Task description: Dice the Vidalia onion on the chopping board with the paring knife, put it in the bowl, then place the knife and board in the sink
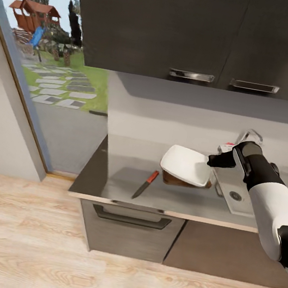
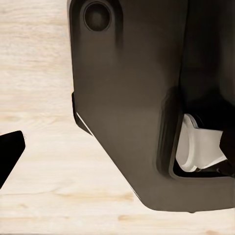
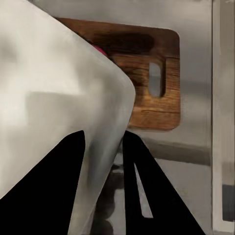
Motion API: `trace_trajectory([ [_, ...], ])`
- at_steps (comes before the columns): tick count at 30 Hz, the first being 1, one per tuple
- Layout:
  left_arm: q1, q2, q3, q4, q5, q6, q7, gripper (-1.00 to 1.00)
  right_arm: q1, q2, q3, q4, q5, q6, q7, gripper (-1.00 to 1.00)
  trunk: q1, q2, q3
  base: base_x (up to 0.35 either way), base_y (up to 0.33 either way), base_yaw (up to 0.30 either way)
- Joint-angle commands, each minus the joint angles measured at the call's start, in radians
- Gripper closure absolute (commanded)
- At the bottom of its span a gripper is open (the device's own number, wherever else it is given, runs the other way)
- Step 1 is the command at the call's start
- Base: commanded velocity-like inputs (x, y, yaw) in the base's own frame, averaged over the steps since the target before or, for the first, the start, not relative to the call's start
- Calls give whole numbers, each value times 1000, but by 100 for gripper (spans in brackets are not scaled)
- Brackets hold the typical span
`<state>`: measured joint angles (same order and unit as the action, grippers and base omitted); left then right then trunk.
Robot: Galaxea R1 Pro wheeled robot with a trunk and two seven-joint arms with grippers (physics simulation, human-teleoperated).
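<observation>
Kitchen: glossy dark upper cabinets [image 1: 182,28] over a pale wall, light wood floor [image 1: 15,239], window at left onto a garden.

Countertop [image 1: 123,183]: long, grey, metallic, on grey-brown lower cabinets.

Sink [image 1: 236,197]: stainless basin at the right end of the worktop, round drain visible, tap behind the right arm.

Right arm reaches in from the right. Right gripper [image 1: 212,161] is clamped on the rim of the bowl [image 1: 185,164]; wrist view shows one dark finger on each side of the white wall [image 3: 58,112]. Bowl is lifted and tilted over the chopping board [image 1: 175,180].

Chopping board [image 3: 147,93]: brown, grain visible, slot at one end, flat on the countertop just beside the sink.

Paring knife [image 1: 145,184]: flat on the countertop left of the board, apart from it, orange-red handle toward the board.

Vidalia onion [image 3: 100,50]: a sliver of pink on the board at the bowl's edge.

Left gripper [image 2: 10,154]: one dark fingertip over floor; jaw state cannot be told.
</observation>
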<state>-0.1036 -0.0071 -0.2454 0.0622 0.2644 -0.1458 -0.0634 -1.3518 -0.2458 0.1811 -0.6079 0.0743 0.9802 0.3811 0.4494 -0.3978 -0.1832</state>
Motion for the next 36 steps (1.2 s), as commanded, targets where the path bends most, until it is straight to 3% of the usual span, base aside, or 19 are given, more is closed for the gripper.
trace_trajectory([
  [1, -2, -1, -8, 5, 10, -8, -6, -100, -1, -1, 5, -1, 5, 3, 7, 100, 1, -2, -3, 0, 288, 216],
  [15, -2, -1, -8, 5, 11, -8, -6, -100, -1, -1, 5, 0, 5, 3, 7, 100, 1, -2, -12, 0, 288, 218],
  [23, -2, 0, -8, 5, 12, -8, -6, -100, -1, -1, 5, 1, 5, 3, 7, 100, 1, -2, -13, 52, 279, 48],
  [32, -2, 1, -8, 5, 12, -8, -4, -100, -1, -1, 5, 16, 5, 2, 3, 100, 1, -2, -13, 163, 69, 1],
  [36, -2, 1, -8, 5, 12, -8, -4, -100, -1, 1, 5, 44, 3, -3, -33, 100, 1, -2, -13, 179, 2, 0],
])
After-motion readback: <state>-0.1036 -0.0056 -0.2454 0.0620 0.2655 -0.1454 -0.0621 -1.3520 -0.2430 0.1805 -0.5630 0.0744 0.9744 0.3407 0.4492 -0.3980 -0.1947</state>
